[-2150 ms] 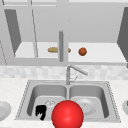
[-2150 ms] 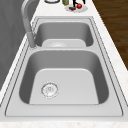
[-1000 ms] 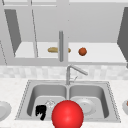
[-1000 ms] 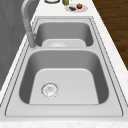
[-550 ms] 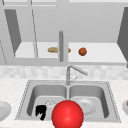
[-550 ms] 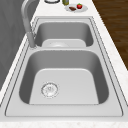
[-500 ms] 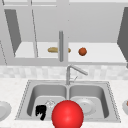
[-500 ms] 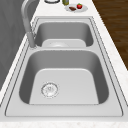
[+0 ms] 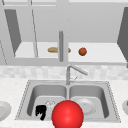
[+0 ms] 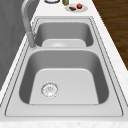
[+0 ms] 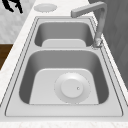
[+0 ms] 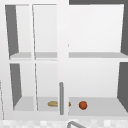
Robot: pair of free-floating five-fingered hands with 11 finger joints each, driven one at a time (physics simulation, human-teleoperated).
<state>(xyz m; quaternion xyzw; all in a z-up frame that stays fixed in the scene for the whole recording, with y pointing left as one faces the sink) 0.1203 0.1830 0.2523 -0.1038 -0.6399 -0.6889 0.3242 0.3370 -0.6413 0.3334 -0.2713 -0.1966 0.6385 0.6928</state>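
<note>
— What is nearest the left hand [image 9: 40, 111]?
— The sink's left basin [image 9: 37, 96]; the hand hangs out in front of it, fingers pointing down. Whether they are apart or curled cannot be told. It holds nothing.
— And beside it?
— A big red ball [image 9: 67, 114] just to its right, out in front of the sink. The drain [image 9: 50, 103] lies behind the hand.
— Farther off?
— A white plate [image 11: 72, 88] in the right basin, the faucet [image 9: 72, 73] behind, and an orange fruit [image 9: 82, 51] on the cabinet shelf above.

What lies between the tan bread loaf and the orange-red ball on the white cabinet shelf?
Only bare white shelf, seen in front and upper views; the grey handle crosses the loaf instead.
</note>
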